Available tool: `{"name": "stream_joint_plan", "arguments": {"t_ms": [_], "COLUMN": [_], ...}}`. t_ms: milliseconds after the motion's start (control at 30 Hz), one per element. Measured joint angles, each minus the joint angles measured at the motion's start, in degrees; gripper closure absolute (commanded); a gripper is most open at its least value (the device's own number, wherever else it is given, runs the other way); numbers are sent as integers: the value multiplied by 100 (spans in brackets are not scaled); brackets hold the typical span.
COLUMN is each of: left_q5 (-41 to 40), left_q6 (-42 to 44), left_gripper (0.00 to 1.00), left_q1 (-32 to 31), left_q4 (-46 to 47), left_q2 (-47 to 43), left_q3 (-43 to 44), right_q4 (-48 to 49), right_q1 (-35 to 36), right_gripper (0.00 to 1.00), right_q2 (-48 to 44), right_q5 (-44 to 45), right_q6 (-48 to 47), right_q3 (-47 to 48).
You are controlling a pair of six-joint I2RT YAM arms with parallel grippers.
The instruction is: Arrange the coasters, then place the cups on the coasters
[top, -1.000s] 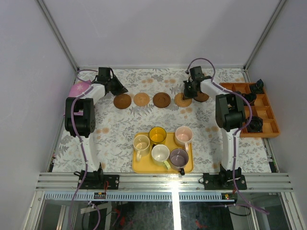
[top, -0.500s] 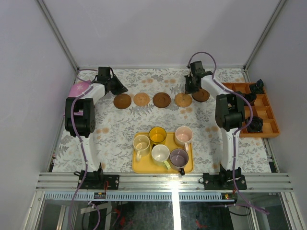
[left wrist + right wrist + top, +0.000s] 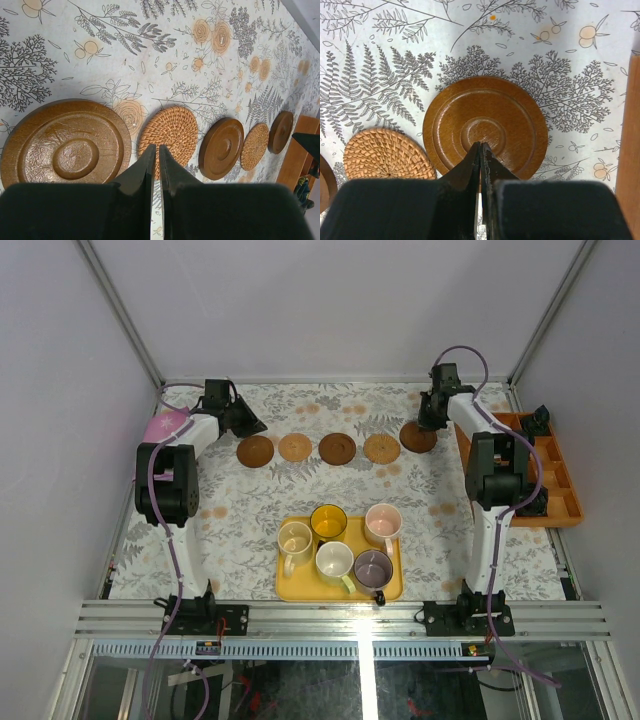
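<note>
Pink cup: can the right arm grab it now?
Probably yes. The pink cup stands uncovered at the tray's right side, nearest the right arm, whose jaws are shut and empty.

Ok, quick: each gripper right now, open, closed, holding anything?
Left gripper: closed, holding nothing.
Right gripper: closed, holding nothing, tips over the dark coaster.

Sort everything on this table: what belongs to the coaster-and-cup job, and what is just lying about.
For the job:
- five coasters, in a row across the far side
- five cups, all standing on the yellow tray

Lying about:
- the yellow tray itself
- orange tray at the right edge
- black objects in it
- pink object at the left edge
</note>
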Motion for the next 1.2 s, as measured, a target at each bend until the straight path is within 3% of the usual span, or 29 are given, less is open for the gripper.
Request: {"name": "stream_joint_plan", "arguments": {"t_ms": [767,1200], "left_q5": [175,247], "left_q6": [42,42], "left_gripper": [94,93], "left_q1": [0,-4], "left_q4": [20,33], "left_q2": [0,0], "left_q3": [0,0], "right_q4": [48,293], "right_q1": [-118,-129], "right_gripper": [100,100], "right_q2": [262,-273], "right_q5": [-52,96], "right_q6": [96,369], "right_q3": [-90,-957]}}
